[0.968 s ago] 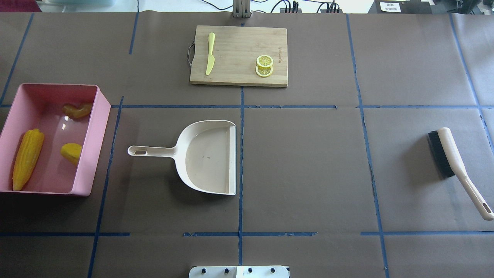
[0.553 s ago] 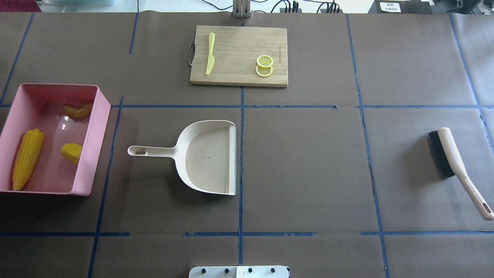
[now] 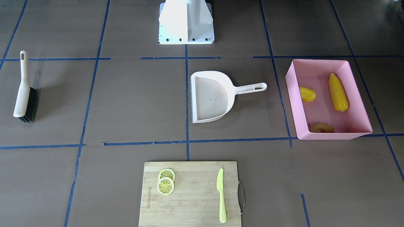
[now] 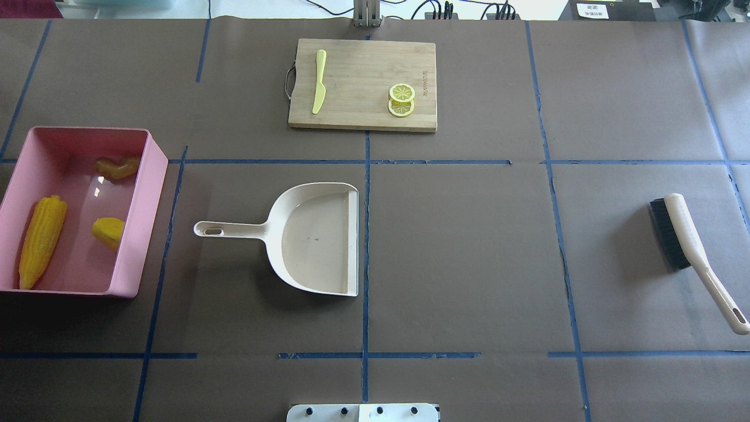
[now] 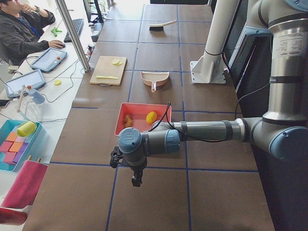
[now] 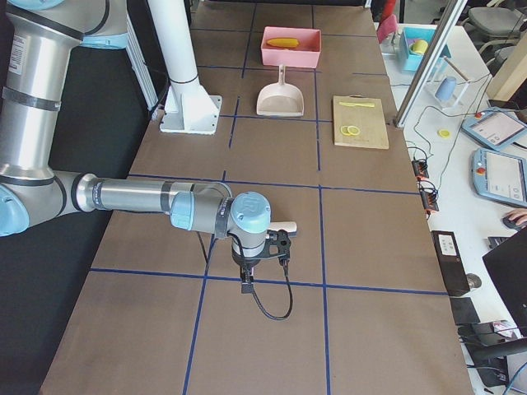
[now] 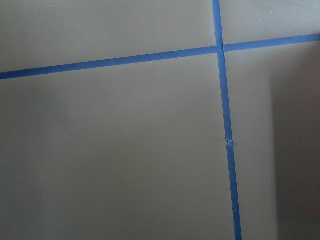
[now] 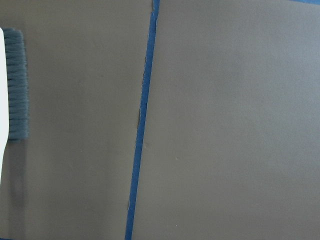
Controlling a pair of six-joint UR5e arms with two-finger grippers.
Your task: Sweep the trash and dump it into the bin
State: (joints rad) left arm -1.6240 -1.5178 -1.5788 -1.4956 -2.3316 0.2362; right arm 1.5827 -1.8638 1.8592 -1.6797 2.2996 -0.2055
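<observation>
The pink bin (image 4: 149,193) stands at the table's left in the overhead view and also shows in the front view (image 3: 328,136). Inside it lie the corn cob (image 4: 41,240), the rounded yellow lump (image 4: 108,230) and the ginger root (image 4: 119,167). The left gripper (image 5: 115,158) shows only in the exterior left view, on the near side of the bin over bare table; it is open. The right gripper (image 6: 280,244) shows only in the exterior right view, beside the brush; it is open too.
A cream dustpan (image 4: 316,240) lies empty mid-table, handle toward the bin. A brush (image 4: 685,234) lies at the right, its bristles at the edge of the right wrist view (image 8: 12,85). A cutting board (image 4: 362,85) with a green knife and lemon slices sits at the far edge.
</observation>
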